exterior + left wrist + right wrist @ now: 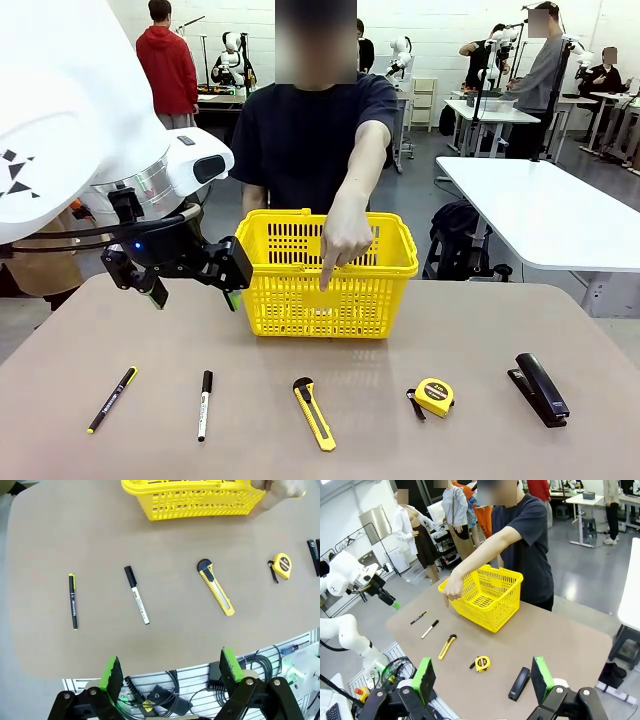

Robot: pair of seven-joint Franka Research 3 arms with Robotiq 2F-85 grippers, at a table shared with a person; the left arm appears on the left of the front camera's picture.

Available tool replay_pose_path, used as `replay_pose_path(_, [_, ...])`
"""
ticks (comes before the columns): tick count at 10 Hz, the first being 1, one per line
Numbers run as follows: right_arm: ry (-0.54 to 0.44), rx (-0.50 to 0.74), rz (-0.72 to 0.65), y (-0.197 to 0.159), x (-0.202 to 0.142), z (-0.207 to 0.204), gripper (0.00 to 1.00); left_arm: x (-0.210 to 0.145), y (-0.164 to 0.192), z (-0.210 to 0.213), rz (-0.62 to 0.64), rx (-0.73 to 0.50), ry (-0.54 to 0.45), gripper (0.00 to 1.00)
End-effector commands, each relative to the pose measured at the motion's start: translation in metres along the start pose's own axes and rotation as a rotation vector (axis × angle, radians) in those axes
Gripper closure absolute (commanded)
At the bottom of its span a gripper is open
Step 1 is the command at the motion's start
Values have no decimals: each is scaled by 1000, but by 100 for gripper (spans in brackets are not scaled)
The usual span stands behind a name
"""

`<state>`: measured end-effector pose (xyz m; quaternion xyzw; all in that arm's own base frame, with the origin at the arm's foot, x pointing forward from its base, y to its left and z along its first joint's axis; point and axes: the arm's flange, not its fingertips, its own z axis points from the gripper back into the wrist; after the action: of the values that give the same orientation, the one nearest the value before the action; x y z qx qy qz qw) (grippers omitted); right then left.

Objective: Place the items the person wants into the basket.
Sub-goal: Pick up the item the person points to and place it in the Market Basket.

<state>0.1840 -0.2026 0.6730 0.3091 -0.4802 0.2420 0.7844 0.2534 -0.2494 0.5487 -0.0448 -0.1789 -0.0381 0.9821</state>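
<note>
Front view, left to right: pen point(112, 399), marker point(204, 404), yellow-and-black knife point(315, 413), round tape measure point(434, 396) and stapler point(540, 388) lie in a spaced row, likely so each can be picked singly. Left claw point(193, 296) hangs released and empty; right claw point(482, 675) is spread too, holding nothing. Behind sits the yellow slotted basket point(300, 300), which looks empty. The person's hand point(345, 240) points down before it, seemingly at the knife

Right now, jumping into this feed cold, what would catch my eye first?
The yellow basket stands at the far middle of the table, with the person's hand reaching over it, index finger pointing down past its front wall. Nearer the robot, five tools lie in a row: pen, marker, utility knife, tape measure, stapler. The left gripper hangs open left of the basket.
</note>
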Motion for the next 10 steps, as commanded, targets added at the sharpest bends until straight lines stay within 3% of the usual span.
replay_pose_path(1, [-12,22,12,-1,1,-1,0,-1,-1,-1,27,11,-7,0])
replay_pose_path(3, [-12,22,12,-1,1,-1,0,0,0,0,1,1,0,0])
replay_pose_path(5, [-12,22,12,-1,1,-1,0,-3,-57,-25,56,-17,110,0])
replay_pose_path(10, [-12,22,12,-1,1,-1,0,2,-88,-129,273,15,305,0])
